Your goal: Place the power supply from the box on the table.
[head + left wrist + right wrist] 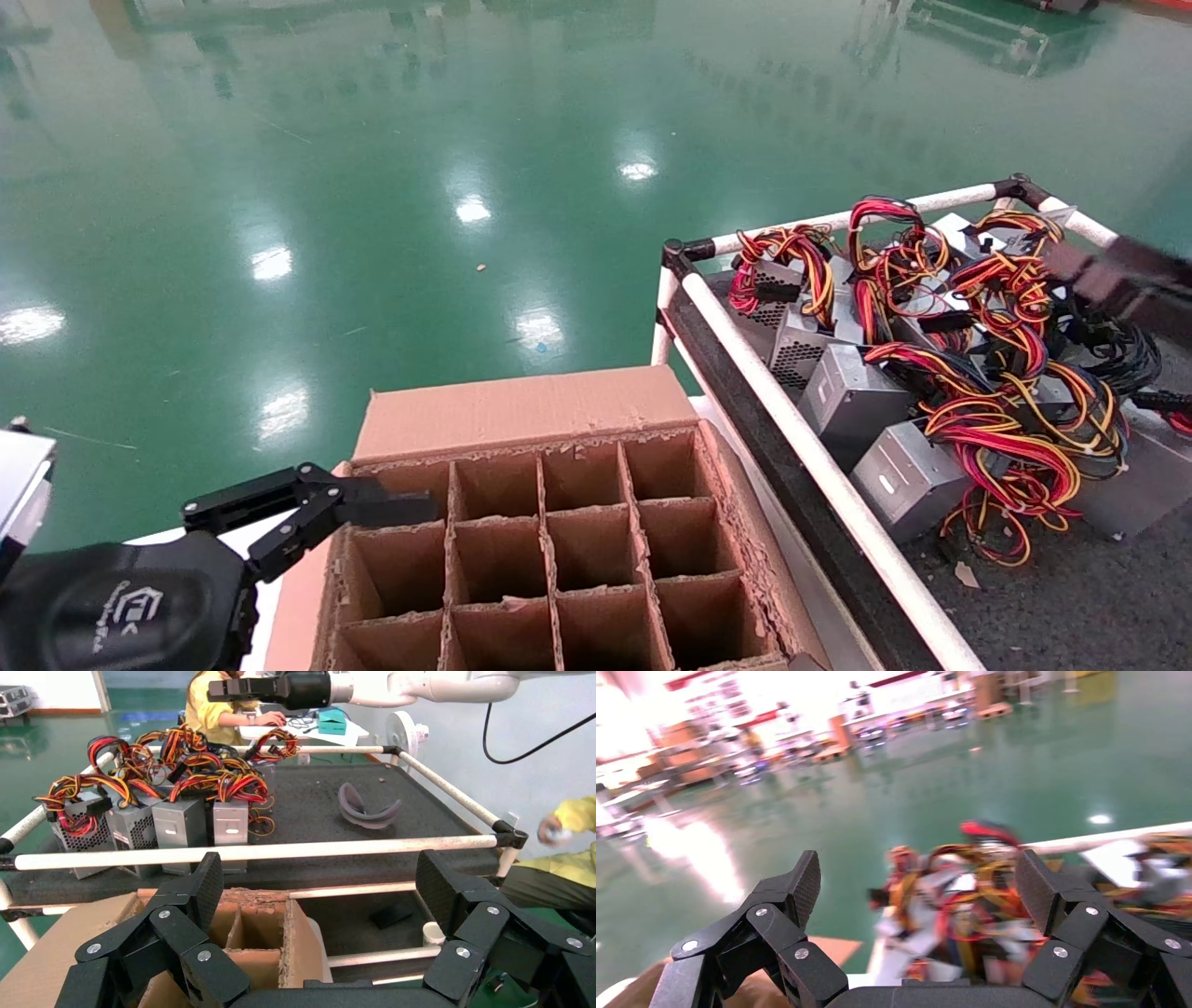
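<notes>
Hanging over the far left corner of the box (559, 550), the left gripper (372, 503) has its fingers spread wide and holds nothing. Inside the box, the brown cardboard walls make square cells, and every cell that shows is bare. To the right, the table (1071, 606) carries a pile of power supplies (908, 480) with red, yellow and black wires (1006, 438) tangled on top, and the right gripper (916, 903) hangs above that pile, also wide apart with nothing in it.
</notes>
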